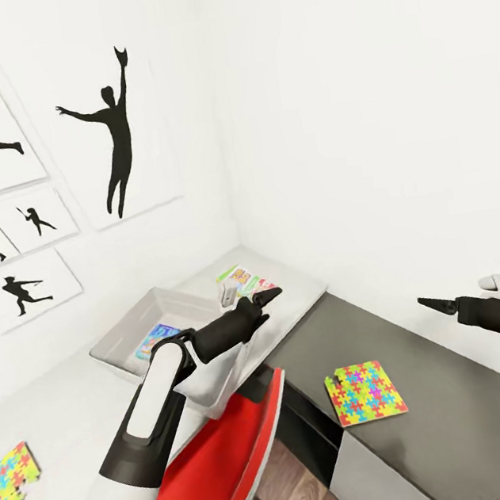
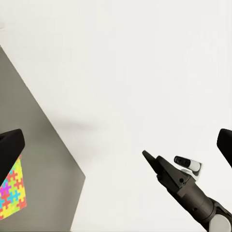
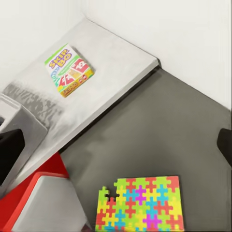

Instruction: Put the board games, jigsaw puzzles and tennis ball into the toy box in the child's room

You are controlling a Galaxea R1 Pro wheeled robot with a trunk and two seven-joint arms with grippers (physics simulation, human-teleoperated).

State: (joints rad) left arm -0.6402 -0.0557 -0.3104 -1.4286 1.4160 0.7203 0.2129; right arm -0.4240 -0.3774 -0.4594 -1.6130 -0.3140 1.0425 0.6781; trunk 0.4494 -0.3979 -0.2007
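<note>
Left fingers (image 1: 272, 298): black, spread wide open, holding nothing, hovering over the far end of the toy box and just short of the Skip-Bo box.
Right fingers (image 1: 433, 303): black, spread wide open, empty, raised above the dark counter section and well apart from the puzzle there; seen also from the left wrist (image 2: 149, 158).
Toy box (image 1: 127, 339): long shallow grey bin on the light counter (image 1: 58, 415) along the picture wall, partly hidden by the left arm.
Inside toy box: one flat colourful item (image 1: 154, 340) lying on the bottom, print too blurred to read.
Skip-Bo box (image 3: 69, 70): lying flat on the light counter in the corner, just beyond the bin's far end; in the head view (image 1: 242, 280) partly behind the left fingers.
Jigsaw puzzle, dark section (image 3: 140, 204): flat on the dark grey counter (image 1: 430, 383), near the edge beside the red chair; also at (image 1: 364, 392).
Jigsaw puzzle, near end (image 1: 13, 479): flat on the light counter at the picture's left edge, well apart from the bin.
Red chair (image 1: 227, 470): tucked below the counter corner, under the left arm.
Wall pictures (image 1: 112, 134): black athlete silhouettes on white panels above the bin.
Small white-grey device (image 1: 498, 282): mounted on the right arm.
</note>
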